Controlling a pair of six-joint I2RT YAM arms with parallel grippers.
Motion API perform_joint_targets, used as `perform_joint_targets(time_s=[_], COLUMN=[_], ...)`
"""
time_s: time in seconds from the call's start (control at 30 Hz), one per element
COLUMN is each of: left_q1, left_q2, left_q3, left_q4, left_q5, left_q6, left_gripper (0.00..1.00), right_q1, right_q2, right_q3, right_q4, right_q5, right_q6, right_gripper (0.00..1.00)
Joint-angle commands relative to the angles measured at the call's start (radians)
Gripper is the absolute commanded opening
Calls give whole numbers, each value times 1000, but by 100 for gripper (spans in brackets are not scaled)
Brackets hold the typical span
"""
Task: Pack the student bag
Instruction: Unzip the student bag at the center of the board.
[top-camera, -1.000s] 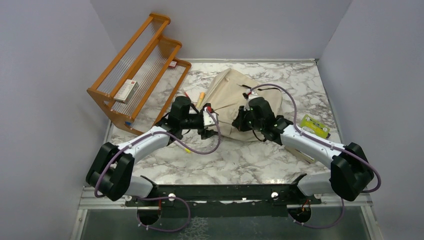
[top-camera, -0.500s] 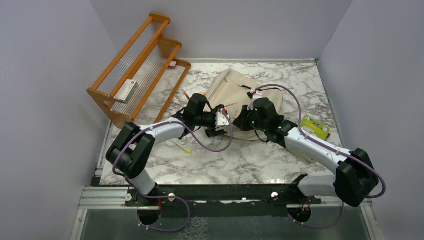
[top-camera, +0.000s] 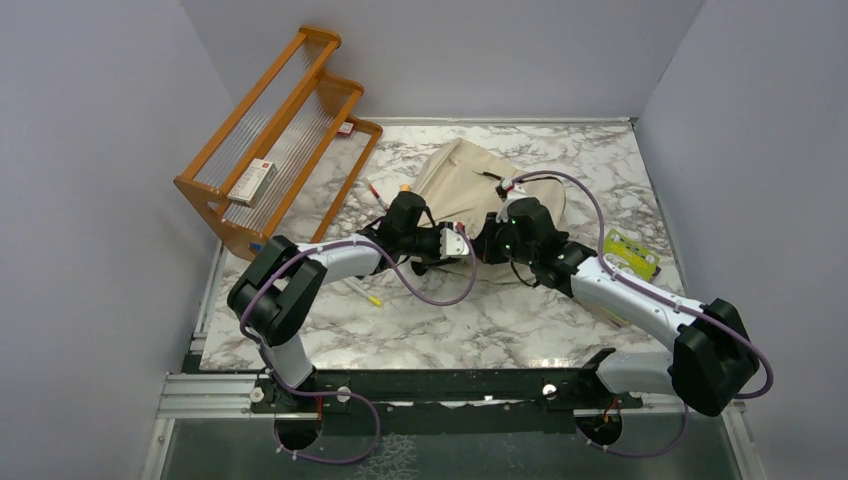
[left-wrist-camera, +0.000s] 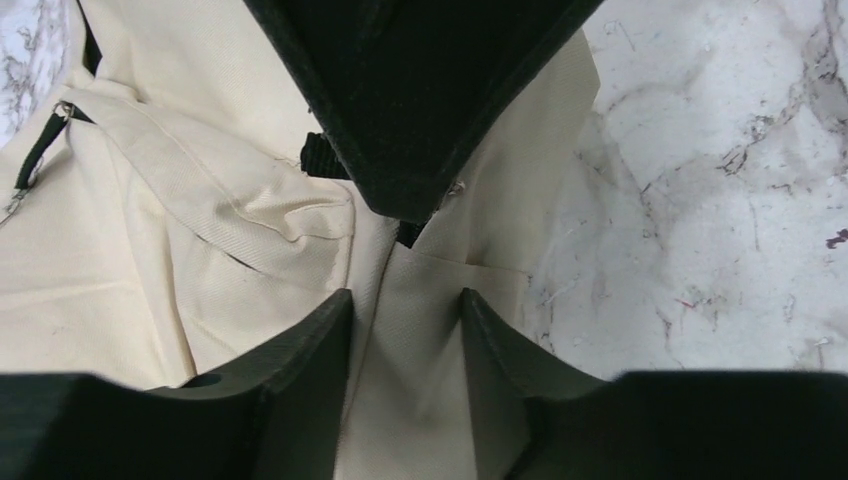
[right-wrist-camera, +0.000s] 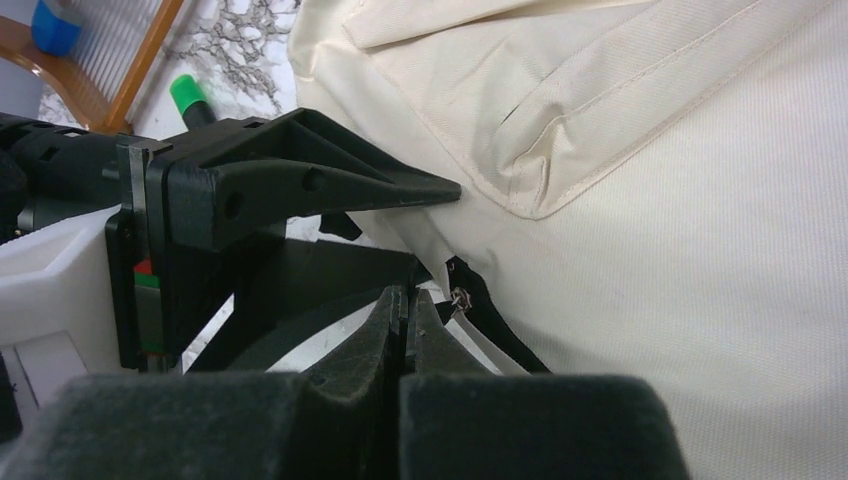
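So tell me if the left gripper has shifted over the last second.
Yes. The left gripper has moved right, away from the wooden rack, and now reaches the bag's near edge.

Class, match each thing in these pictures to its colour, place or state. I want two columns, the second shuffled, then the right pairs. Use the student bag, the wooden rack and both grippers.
1. student bag
2. wooden rack
3. left gripper
4. right gripper

A. jaws shut
B. orange-brown, at the table's far left
C. jaws apart, a fold of cloth between them
D. cream, lying mid-table

Pairs: 1-D, 2-B, 3-C, 4-A
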Motion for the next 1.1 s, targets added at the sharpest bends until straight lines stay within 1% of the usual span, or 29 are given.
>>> perform_joint_targets(time_s=[0.0,0.1,0.23,0.27,0.37,0.7,0.8,0.87,1.07], left_q1=[-8,-9,-9,-11,-11,-10,-5,5,34], left_q2=[9,1,5,7,18,4,3,4,-16], left_q3=[29,39,53,55,74,52,48,50,47], left_q4=[2,-48,-98,-109,-141,-177,-194,-199,-233], left_q5=[-58,-61,-65,-65,-67,-111,-134,-135,-134], left_q6=[34,60,80,91,108,159,186,189,207], left_gripper=[37,20,3,0,0,0,0,0,0], right_q1=[-5,-7,-20,-26,-59,-284,-339,-389,-473], right_q2=[-32,-44,-69,-75,-81,-113,-119,-118,-106], right_q3=[-5,-9,-5,-2,5,20,29,42,72], right_q4=[-13,-62,-128,-145,-190,-283,-284,-281,-272], right_q5=[75,176,288,316,386,421,463,465,531], right_q6=[39,78,125,135,162,160,159,153,136], right_gripper=[0,1,0,0,0,1,1,0,1])
